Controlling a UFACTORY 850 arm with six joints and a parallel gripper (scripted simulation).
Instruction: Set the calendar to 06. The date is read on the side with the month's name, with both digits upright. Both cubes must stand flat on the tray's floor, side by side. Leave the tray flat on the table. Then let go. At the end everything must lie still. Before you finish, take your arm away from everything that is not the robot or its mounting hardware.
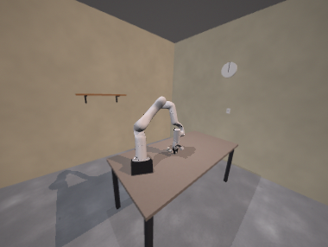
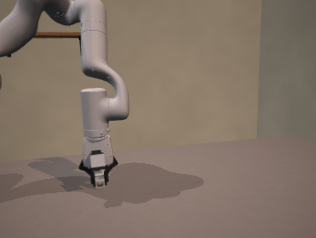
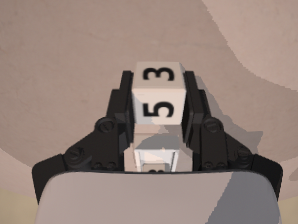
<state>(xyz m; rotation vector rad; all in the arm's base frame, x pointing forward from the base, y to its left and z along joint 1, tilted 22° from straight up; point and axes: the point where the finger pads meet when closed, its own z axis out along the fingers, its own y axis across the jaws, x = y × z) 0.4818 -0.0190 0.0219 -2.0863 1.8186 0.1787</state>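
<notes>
Pinching a white cube between its fingers, the pincer shows 3 and 5, both sideways. Nearer its palm sits a white-rimmed piece, perhaps the tray, a digit partly hidden inside. Beyond spreads the desk. Turning this cube seems in hand; next, probably, stand it flat, release and check its digit.
</notes>
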